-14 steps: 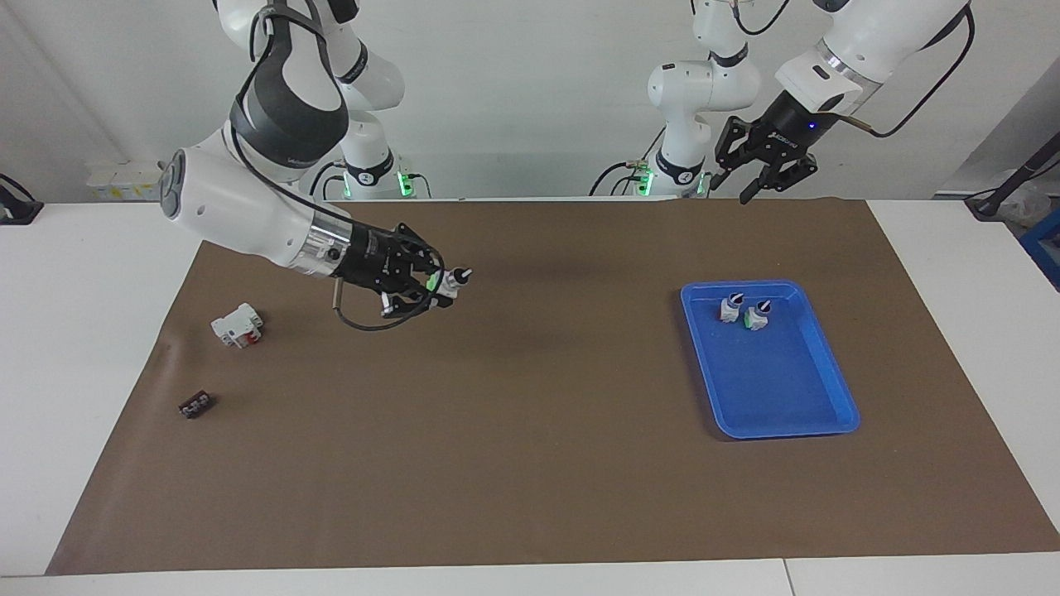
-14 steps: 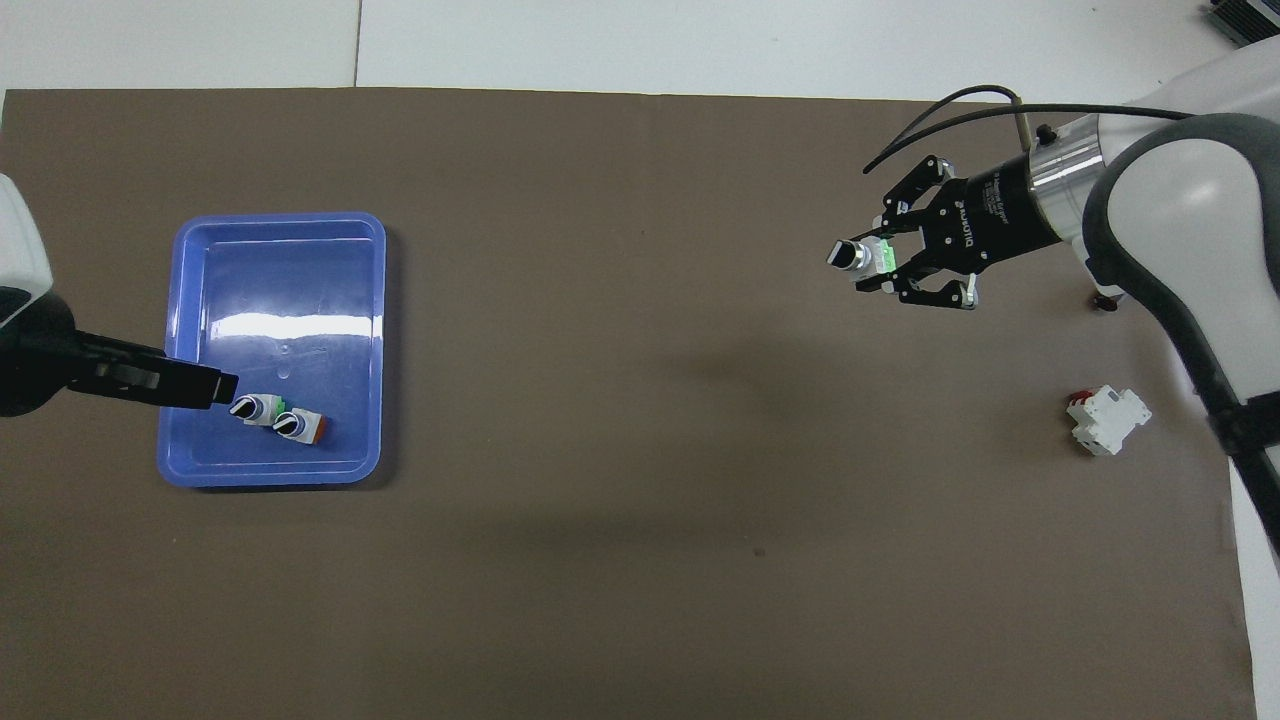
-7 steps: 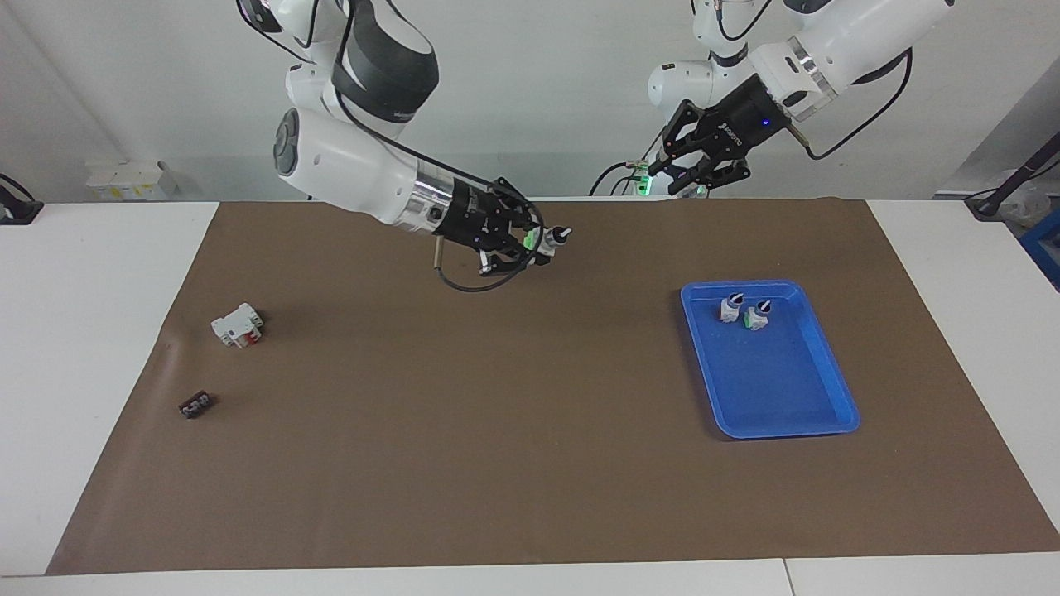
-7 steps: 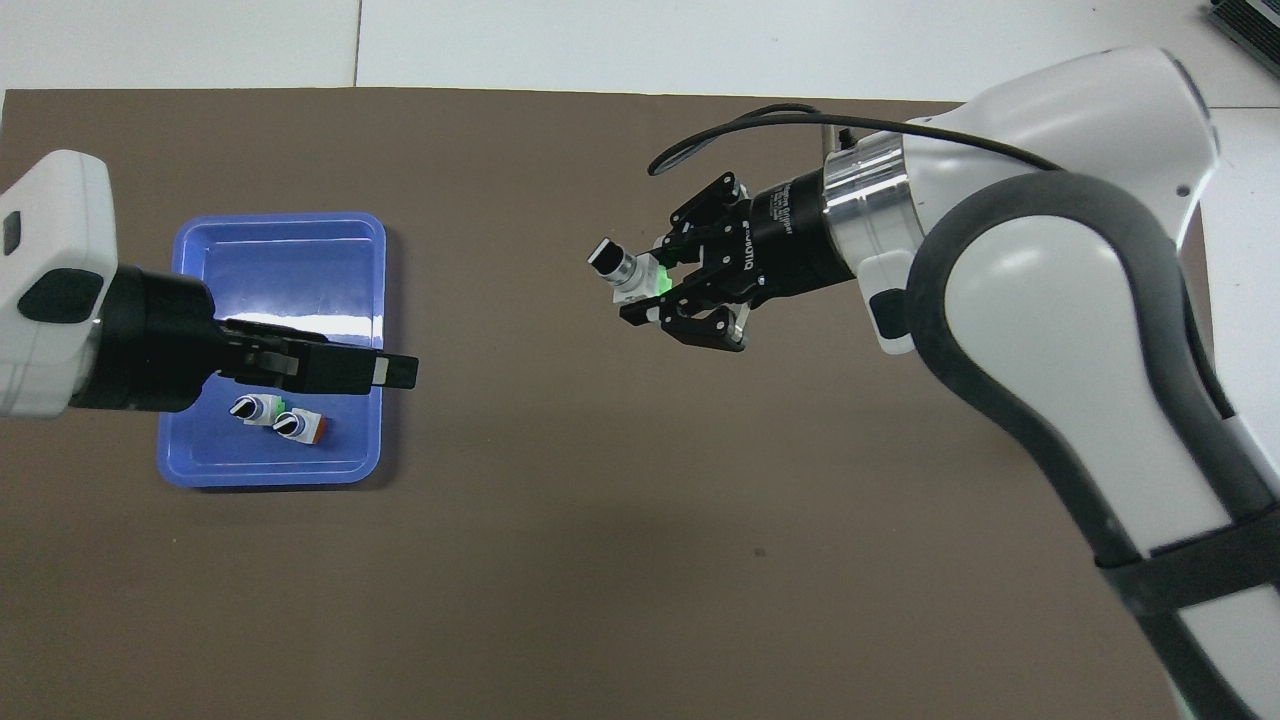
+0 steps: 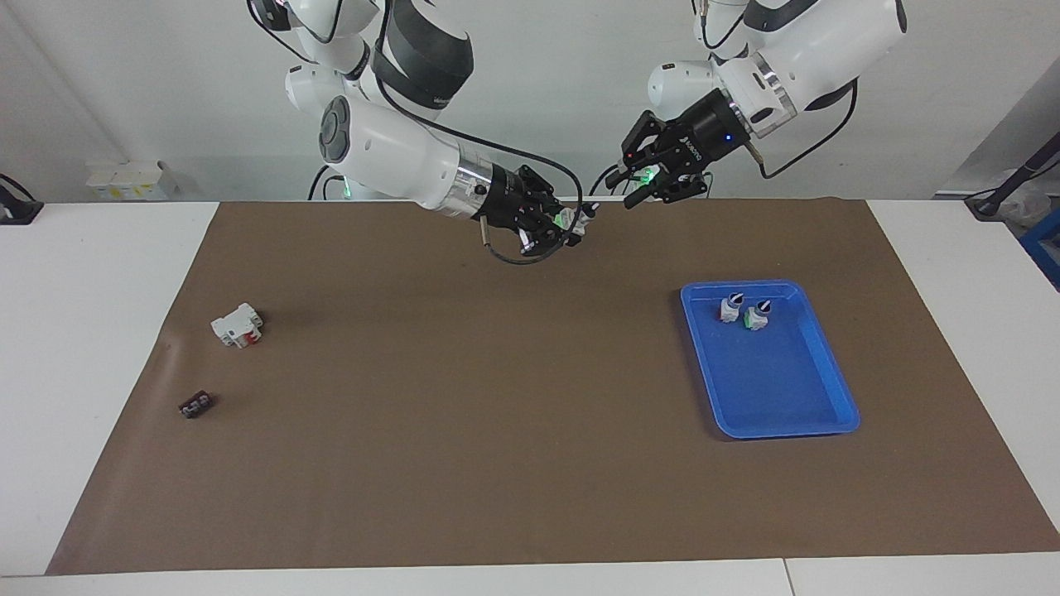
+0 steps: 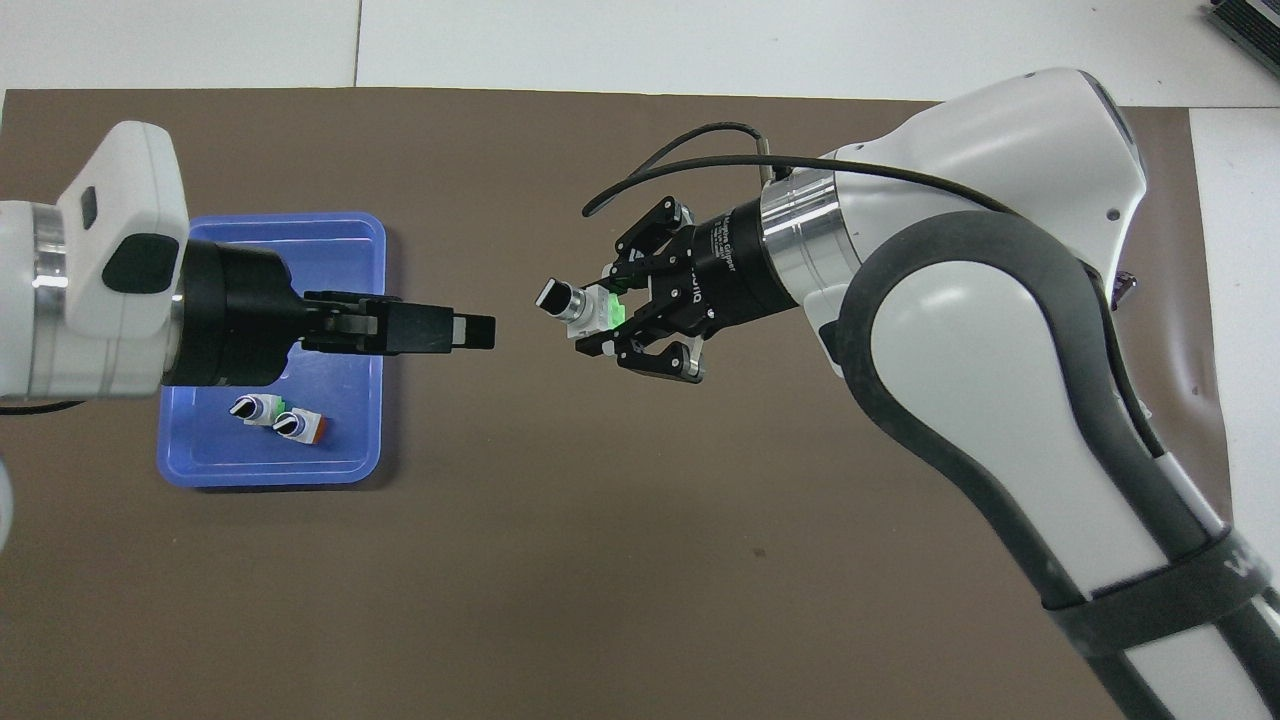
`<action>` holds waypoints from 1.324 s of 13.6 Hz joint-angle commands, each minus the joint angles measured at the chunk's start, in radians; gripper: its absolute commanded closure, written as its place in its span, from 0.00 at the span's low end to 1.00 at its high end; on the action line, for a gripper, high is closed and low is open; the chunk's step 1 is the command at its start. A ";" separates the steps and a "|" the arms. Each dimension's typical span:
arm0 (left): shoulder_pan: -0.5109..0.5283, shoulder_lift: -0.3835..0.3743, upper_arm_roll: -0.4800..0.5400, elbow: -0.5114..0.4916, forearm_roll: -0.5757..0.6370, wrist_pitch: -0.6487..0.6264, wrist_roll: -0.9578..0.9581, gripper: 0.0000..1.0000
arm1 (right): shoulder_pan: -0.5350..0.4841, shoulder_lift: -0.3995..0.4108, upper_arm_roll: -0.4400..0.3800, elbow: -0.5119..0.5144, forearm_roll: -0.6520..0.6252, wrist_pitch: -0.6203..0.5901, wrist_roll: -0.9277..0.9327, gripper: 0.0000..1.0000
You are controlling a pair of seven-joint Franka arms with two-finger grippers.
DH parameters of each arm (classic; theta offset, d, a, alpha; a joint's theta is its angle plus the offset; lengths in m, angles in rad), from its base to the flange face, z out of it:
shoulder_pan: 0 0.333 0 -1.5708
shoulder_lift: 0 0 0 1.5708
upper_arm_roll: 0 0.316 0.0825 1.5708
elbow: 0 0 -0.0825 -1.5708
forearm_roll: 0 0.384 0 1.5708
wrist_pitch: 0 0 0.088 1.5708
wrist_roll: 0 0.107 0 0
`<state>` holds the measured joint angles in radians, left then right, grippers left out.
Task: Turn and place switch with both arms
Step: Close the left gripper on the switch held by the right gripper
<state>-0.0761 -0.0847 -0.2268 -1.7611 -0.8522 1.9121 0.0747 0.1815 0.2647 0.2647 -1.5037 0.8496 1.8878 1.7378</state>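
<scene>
We saw the right gripper [image 5: 570, 222] raised over the brown mat [image 5: 497, 463], well out from the mat's edge on the robots' side and about midway along it, its fingers clamped on the switch [image 6: 578, 308] at the bright green block, so that the black-and-white knob stuck out toward the left arm's end of the table. The switch was therefore in the air, clear of the mat, held level rather than upright. The left gripper [image 5: 638, 189] hung at about the same height a short way off, pointed straight at the knob, and a clear gap lay between its tip and the switch; it held nothing. How far apart its fingers stood we could not tell, since in the overhead view they lay edge-on, one above the other. On the mat toward the left arm's end lay the blue tray [image 5: 828, 418], and in it, midway along the side nearest the robots, stood two other knob switches [image 5: 743, 311], side by side and touching or nearly so. Toward the right arm's end of the mat we noted a white block with a red part [image 5: 238, 324], and nearer that end's far corner a small dark part [image 5: 197, 406] lying alone.
</scene>
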 commanded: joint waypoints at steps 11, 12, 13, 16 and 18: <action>-0.017 0.011 -0.017 0.019 -0.004 -0.048 -0.108 1.00 | -0.004 -0.045 0.001 -0.059 0.011 0.019 -0.055 1.00; -0.017 0.011 -0.017 0.020 0.008 -0.047 -0.125 1.00 | -0.004 -0.045 0.001 -0.061 0.011 0.020 -0.053 1.00; -0.017 0.014 -0.020 0.026 0.025 -0.042 -0.134 1.00 | -0.004 -0.045 0.001 -0.061 0.013 0.021 -0.053 1.00; -0.019 0.013 -0.020 0.034 0.030 -0.039 -0.278 1.00 | -0.004 -0.045 0.001 -0.061 0.013 0.021 -0.053 1.00; -0.019 0.008 -0.048 0.034 0.024 -0.038 -0.505 1.00 | -0.004 -0.045 0.001 -0.059 0.011 0.021 -0.053 1.00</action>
<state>-0.0865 -0.0712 -0.2560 -1.7452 -0.8381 1.8852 -0.2536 0.1817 0.2453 0.2636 -1.5269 0.8492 1.8893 1.7124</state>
